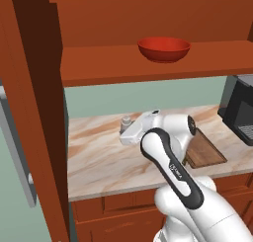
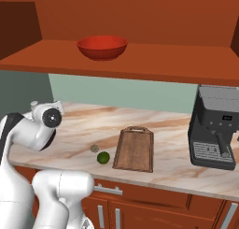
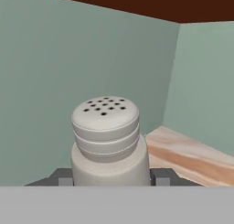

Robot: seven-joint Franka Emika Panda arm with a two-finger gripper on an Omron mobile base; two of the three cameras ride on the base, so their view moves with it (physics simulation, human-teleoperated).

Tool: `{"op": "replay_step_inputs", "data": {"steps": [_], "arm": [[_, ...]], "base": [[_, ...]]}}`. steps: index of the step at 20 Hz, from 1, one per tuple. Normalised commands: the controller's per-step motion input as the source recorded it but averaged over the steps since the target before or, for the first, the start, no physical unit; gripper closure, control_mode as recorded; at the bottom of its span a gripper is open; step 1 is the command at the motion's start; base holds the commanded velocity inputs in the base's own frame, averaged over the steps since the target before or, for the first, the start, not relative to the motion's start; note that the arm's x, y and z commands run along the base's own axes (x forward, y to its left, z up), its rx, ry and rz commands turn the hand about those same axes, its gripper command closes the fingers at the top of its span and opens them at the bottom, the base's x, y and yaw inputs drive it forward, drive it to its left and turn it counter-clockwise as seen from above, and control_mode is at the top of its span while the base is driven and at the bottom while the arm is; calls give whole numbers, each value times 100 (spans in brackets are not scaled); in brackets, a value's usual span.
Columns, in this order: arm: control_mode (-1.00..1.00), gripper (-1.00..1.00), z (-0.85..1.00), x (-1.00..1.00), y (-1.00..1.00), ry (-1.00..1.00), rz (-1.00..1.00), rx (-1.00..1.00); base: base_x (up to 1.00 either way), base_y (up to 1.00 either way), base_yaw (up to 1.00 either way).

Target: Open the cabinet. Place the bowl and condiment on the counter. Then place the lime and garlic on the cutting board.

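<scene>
- The gripper is clamped on the shaker, one finger on each side of its body, cap with holes facing up, dead centre in the hand view.
- In the left base view the shaker sits mid-frame, above the counter.
- Cabinet is open, red bowl on its shelf, upper left of centre.
- Lime and garlic sit on the counter just left of the cutting board, lower middle of the right base view.

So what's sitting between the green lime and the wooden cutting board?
Nothing. In the right base view, bare counter separates the lime from the cutting board; the garlic sits on the lime's other side.
</scene>
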Motion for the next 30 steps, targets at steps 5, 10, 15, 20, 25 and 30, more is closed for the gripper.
{"op": "replay_step_inputs", "data": {"steps": [5,10,15,20,25,30], "arm": [[-100,100,-1,0,10,0,-17,0],[-100,100,-5,1,6,0,-13,0],[-100,100,-16,6,9,3,-8,0],[-100,100,-24,8,3,11,-5,0],[-100,100,-22,16,1,16,-1,0],[-100,100,-19,17,0,12,0,0]], "base": [[0,0,0],[0,0,0],[0,0,0],[0,0,0],[0,0,0],[0,0,0]]}}
